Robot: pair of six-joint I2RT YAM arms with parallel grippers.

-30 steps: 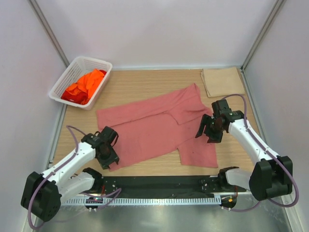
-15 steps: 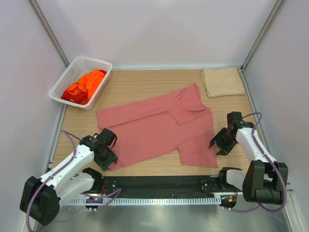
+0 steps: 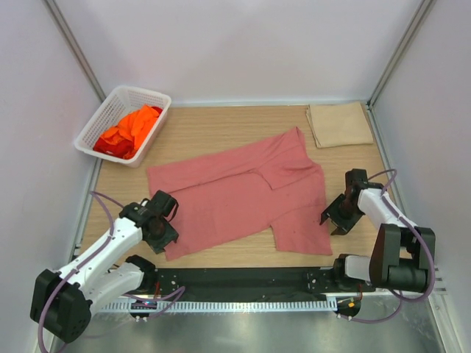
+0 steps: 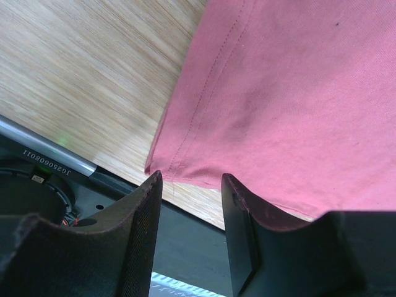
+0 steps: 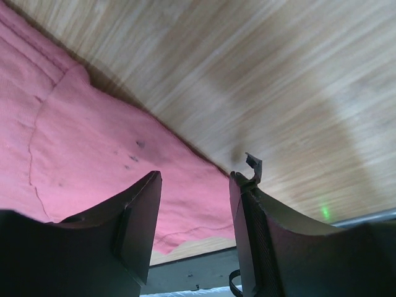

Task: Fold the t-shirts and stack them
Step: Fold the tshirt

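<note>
Left fingers (image 4: pixel 143 213) first: I see them spread apart with nothing between the dark, grainy pads. The gap frames the near corner of the salmon-pink t-shirt (image 4: pixel 291 105). A double row of stitching runs along its hem, and the cotton looks soft and faintly rumpled. I can't tell from here whether the tips touch the cloth. Past the corner lies pale, fine-grained wood, the tabletop (image 4: pixel 93 68), and then the black base rail (image 4: pixel 185 241) with a silver strip along its edge.

Right fingers (image 5: pixel 141 213): also parted and empty. They straddle the shirt's right edge, which cuts diagonally across the wood. A curved seam and a few dark specks show on the fabric, and a small green light spot (image 5: pixel 322 212) sits on the bare boards.

From the top camera, the pink shirt lies flat in the middle of the tabletop. One flap is folded over near its far right side. The left fingers are at its near left corner and the right fingers at its right edge.

At the far left stands the white lattice basket (image 3: pixel 96 122), holding crumpled orange shirts (image 3: pixel 137 123) with a red one (image 3: pixel 110 145) beneath. In the far right corner rests a folded tan cloth (image 3: pixel 340 123), square and flat.
</note>
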